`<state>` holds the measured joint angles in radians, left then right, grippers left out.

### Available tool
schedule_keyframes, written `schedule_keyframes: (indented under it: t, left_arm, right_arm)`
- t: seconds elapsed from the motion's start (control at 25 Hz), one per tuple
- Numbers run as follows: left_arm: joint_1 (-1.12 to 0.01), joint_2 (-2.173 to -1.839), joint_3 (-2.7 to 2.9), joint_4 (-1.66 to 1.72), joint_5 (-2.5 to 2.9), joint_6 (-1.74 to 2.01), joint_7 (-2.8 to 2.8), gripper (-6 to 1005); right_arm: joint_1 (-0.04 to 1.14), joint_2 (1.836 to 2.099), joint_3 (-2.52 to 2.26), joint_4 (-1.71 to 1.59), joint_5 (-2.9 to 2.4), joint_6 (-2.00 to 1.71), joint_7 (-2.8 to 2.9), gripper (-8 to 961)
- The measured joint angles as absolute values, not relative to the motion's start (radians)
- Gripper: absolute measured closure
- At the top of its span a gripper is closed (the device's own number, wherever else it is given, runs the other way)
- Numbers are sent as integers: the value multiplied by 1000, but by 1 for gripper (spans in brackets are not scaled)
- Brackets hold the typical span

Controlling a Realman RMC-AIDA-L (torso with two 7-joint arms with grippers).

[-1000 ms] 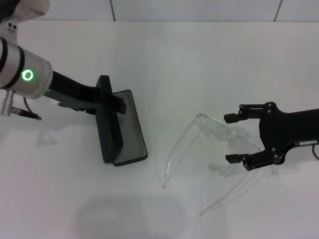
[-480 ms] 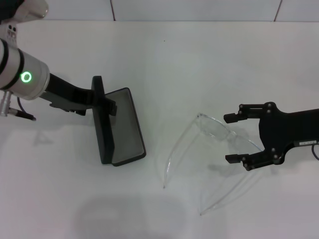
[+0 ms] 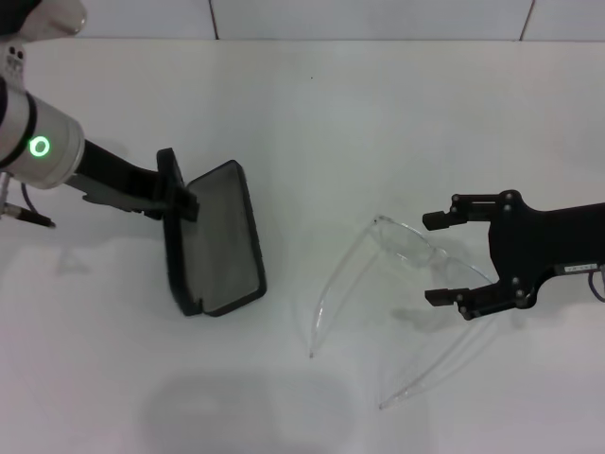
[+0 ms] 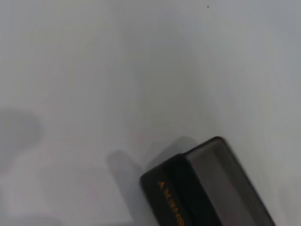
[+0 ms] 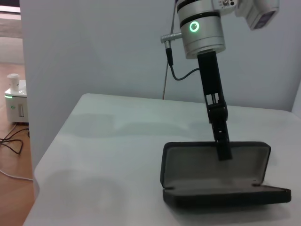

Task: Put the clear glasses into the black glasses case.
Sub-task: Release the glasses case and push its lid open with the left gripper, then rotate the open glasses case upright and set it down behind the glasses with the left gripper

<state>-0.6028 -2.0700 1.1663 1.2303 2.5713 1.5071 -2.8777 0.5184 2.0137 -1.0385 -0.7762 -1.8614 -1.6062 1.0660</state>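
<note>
Lid of black glasses case (image 3: 214,238) wider open, orange lettering unreadable.

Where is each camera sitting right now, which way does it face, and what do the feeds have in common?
Head view: from the robot's head, looking forward and down at the white table; shows the left gripper at the black glasses case lid, the right gripper open above the clear glasses.
Left wrist view: on the left wrist, looking at the case's orange-lettered lid; no fingers visible.
Right wrist view: on the right wrist, looking across the table at the left arm.
Shared: all three show the open case.
</note>
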Motion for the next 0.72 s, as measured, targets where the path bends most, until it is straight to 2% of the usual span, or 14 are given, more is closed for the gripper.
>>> schedule_keyframes:
  t: [0.04, 0.24, 0.48, 0.72]
  left_arm:
    - [-603, -2067, 1166, 1228, 2571, 1507, -2872, 283]
    - [-609, -2065, 1166, 1226, 2574, 1509, -2837, 519]
    - [-635, -2061, 1166, 1226, 2576, 1509, -2768, 755]
    - [-675, -2050, 1161, 1226, 2577, 1486, -2661, 786]
  right_arm:
    - [518, 2014, -1039, -776, -1860, -1606, 1066, 121]
    - [519, 2014, -1039, -776, -1859, -1606, 1066, 122]
    - [520, 2014, -1039, -780, -1859, -1606, 1066, 122]
    - [515, 2020, -1039, -776, -1857, -1607, 1064, 122]
